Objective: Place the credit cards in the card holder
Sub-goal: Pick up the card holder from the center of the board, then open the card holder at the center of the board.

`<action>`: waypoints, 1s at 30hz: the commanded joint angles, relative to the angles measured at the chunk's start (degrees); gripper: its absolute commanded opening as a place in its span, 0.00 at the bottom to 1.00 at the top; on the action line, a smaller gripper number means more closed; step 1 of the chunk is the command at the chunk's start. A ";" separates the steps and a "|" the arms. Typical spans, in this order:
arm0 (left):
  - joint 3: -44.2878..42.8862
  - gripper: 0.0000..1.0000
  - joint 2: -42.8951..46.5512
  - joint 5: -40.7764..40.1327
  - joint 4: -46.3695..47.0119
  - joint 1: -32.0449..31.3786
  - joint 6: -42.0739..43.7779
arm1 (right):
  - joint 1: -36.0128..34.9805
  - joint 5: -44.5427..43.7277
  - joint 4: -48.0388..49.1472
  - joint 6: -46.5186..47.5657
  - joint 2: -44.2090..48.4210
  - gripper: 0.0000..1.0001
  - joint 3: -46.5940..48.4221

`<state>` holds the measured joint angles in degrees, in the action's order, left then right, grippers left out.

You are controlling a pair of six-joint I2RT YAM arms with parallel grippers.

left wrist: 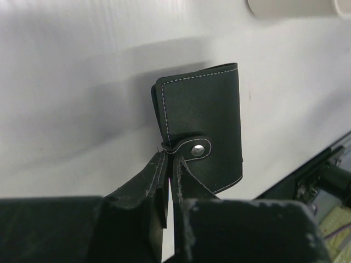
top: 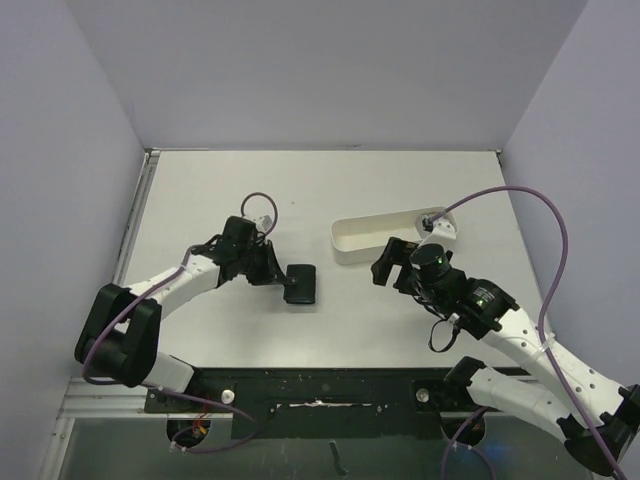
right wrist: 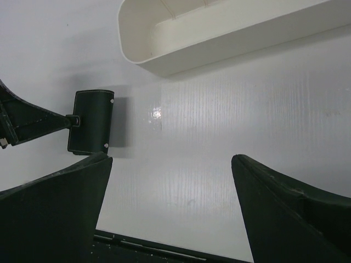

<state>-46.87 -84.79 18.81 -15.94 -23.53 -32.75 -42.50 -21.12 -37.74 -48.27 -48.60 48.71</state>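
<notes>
The card holder (top: pixel 301 284) is a small black folded case with white stitching, its snap tab fastened. It is held up above mid-table, in front of the left arm. My left gripper (top: pixel 279 275) is shut on the tab end of the card holder (left wrist: pixel 208 126), its fingertips (left wrist: pixel 164 164) pinching the edge beside the metal snap. The right wrist view shows the same card holder (right wrist: pixel 92 120) at the left, throwing a shadow on the table. My right gripper (right wrist: pixel 171 160) hangs open over bare table with nothing between its fingers, right of the holder. The credit cards are out of view.
A long white oval tray (top: pixel 350 243) lies behind my right gripper (top: pixel 392 262), and its wall (right wrist: pixel 219 49) fills the top of the right wrist view. The table's dark front edge (right wrist: pixel 142 246) runs just below the right fingers. Grey walls enclose the table.
</notes>
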 commanded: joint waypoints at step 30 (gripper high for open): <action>20.10 0.00 5.84 5.80 37.73 -13.85 -25.32 | -6.57 15.89 39.33 -25.01 -17.24 0.46 -21.16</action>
<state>-27.66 -81.17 24.08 14.50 -36.93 -55.55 -48.71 -5.32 -4.58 -69.95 -64.90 28.34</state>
